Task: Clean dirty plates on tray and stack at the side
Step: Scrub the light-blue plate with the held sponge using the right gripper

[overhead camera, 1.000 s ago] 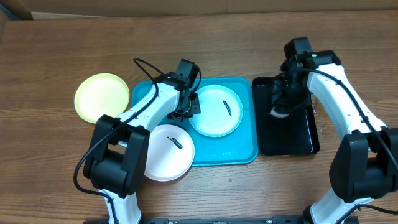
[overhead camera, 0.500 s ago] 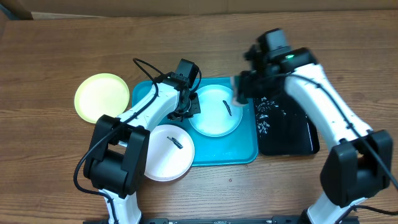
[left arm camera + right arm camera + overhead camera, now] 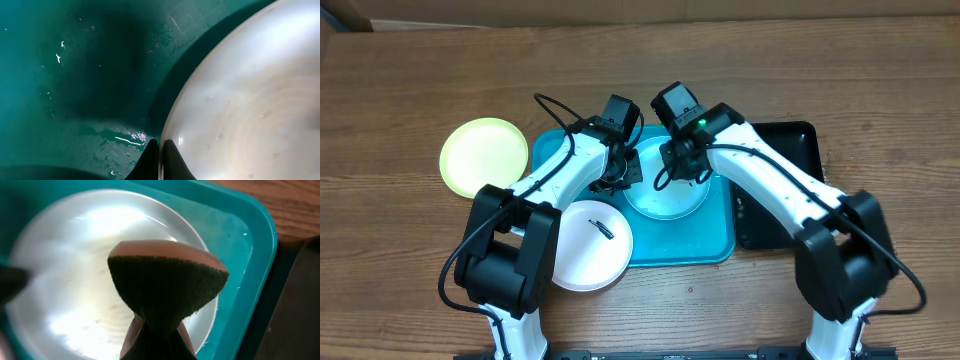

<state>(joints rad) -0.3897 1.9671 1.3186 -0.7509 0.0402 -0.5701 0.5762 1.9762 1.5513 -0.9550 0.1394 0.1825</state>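
The turquoise tray point(image 3: 710, 240) holds a pale blue plate point(image 3: 665, 200). My left gripper point(image 3: 626, 172) is shut on that plate's left rim, its two dark fingertips point(image 3: 150, 157) pinching the edge of the plate point(image 3: 250, 100). My right gripper point(image 3: 684, 162) is shut on a sponge point(image 3: 167, 287), dark green face forward, over the plate point(image 3: 65, 280). The sponge and arm hide the plate's smear. A white plate point(image 3: 588, 250) with a dark smear overlaps the tray's front-left corner. A yellow-green plate point(image 3: 483, 155) lies on the table at the left.
A black tray point(image 3: 790, 195) sits right of the turquoise tray, its edge point(image 3: 300, 305) close to my right wrist. The turquoise tray floor point(image 3: 75, 75) is wet. Both arms cross above the tray's back half. Wooden table point(image 3: 420, 280) surrounds it all.
My right arm has swung left from the black tray, carrying the sponge over the pale blue plate. The left arm has kept its hold on the rim.
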